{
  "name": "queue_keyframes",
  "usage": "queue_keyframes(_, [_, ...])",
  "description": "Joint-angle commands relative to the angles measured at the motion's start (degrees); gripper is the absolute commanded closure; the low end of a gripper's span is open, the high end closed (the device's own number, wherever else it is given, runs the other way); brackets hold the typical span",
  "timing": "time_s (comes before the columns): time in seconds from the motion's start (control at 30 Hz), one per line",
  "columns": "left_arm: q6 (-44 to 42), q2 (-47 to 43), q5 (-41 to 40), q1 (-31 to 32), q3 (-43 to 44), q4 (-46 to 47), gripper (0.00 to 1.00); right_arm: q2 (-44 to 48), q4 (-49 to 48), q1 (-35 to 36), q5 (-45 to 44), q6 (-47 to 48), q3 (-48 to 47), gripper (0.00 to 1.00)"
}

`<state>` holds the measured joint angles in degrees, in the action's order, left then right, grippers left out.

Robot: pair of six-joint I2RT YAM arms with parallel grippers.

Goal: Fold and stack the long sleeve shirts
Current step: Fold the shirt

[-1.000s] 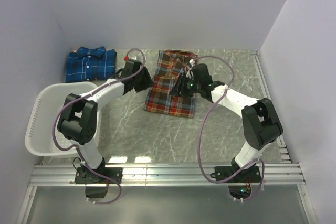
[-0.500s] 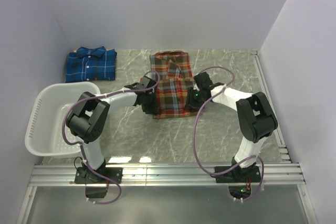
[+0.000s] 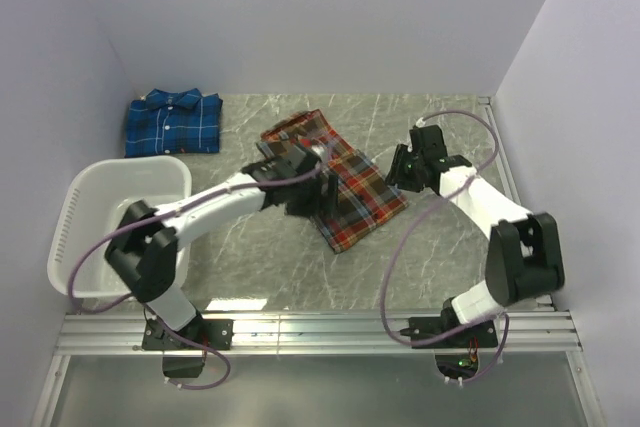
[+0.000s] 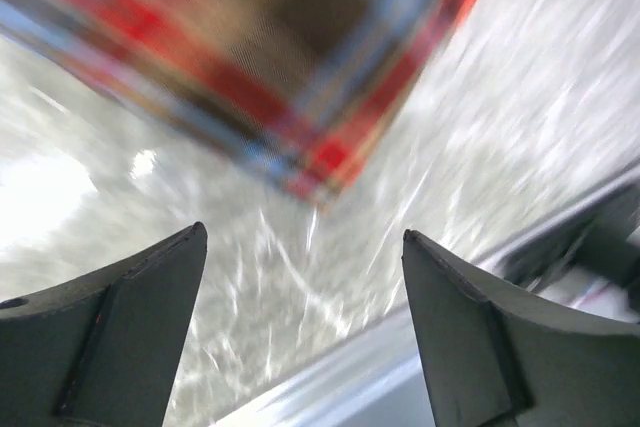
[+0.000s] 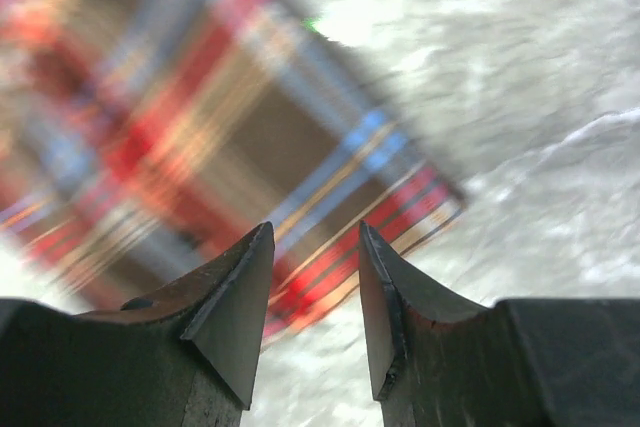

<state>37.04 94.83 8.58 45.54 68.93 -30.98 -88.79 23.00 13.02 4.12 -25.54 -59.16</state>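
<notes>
The red-orange plaid long sleeve shirt lies folded and skewed on the marble table, its near corner pointing to the front. The blue plaid shirt lies folded at the back left. My left gripper hovers over the red shirt's left edge. In the blurred left wrist view the left gripper stands wide open and empty, with the red shirt's corner beyond it. My right gripper is just right of the red shirt. The right gripper is open with nothing between its fingers, facing the red shirt.
A white slotted basket stands at the left edge beside the left arm. Aluminium rails run along the near edge. A metal strip borders the table's right side. Walls close in the back and both sides.
The red shirt has been swung from lying straight to lying diagonally. The left gripper has let go and opened wide. The right arm has pulled back to the right, off the shirt.
</notes>
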Motion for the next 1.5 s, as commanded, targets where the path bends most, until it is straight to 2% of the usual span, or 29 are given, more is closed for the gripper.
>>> queue_keyframes(0.0, [-0.56,-5.0,-8.23,-5.09,4.72,0.57,0.14,6.08,-2.35,2.97,3.25,-2.4,2.63,0.53])
queue_keyframes(0.1, [-1.26,-3.08,-8.4,-10.81,7.18,1.97,0.18,7.14,-3.14,6.75,5.8,-5.92,5.35,0.52])
queue_keyframes(0.27, [-2.85,7.46,-10.86,-16.87,17.02,1.98,0.25,5.31,-8.24,12.29,11.69,-11.55,8.97,0.52])
queue_keyframes(0.4, [-3.46,15.99,-10.52,-19.26,23.87,3.12,0.3,1.0,-7.63,15.98,13.63,-10.41,6.43,0.52])
queue_keyframes(0.5, [-3.37,22.32,-10.25,-20.57,28.79,3.56,0.34,-4.36,-3.41,15.9,13.81,-6.73,4.23,0.52])
queue_keyframes(0.63, [-2.76,28.82,-10.6,-21.98,30.13,4.61,0.36,-8.4,1.5,14.85,10.56,-3.65,3.52,0.53])
queue_keyframes(0.77, [0.31,30.33,-9.02,-23.83,26.36,4.35,0.4,-11.57,7.13,12.39,6.71,1.1,1.85,0.53])
queue_keyframes(0.97, [10.57,22.08,-9.63,-24.97,9.32,5.23,0.45,-12.02,11.1,4.67,-1.12,4.97,1.15,0.53])
queue_keyframes(1.0, [11.64,20.33,-9.11,-24.89,3.64,6.1,0.46,-11.67,11.01,4.22,-2.35,5.23,0.89,0.53])
queue_keyframes(1.1, [15.69,11.46,-5.95,-24.88,-8.75,11.36,0.46,-11.31,11.62,2.81,-7.98,5.24,-0.96,0.53])
queue_keyframes(1.2, [17.19,0.57,-4.46,-24.8,-16.25,14.62,0.41,-9.39,8.65,1.76,-8.08,4.71,-1.31,0.53])
queue_keyframes(1.33, [13.77,-5.87,-6.81,-21.83,-14.62,11.84,0.28,-2.63,3.11,0.96,-4.39,3.13,0.88,0.53])
queue_keyframes(1.47, [8.33,-9.04,-12.79,-14.97,-7.86,7.87,0.23,6.16,-1.2,-1.58,2.98,1.11,5.53,0.52])
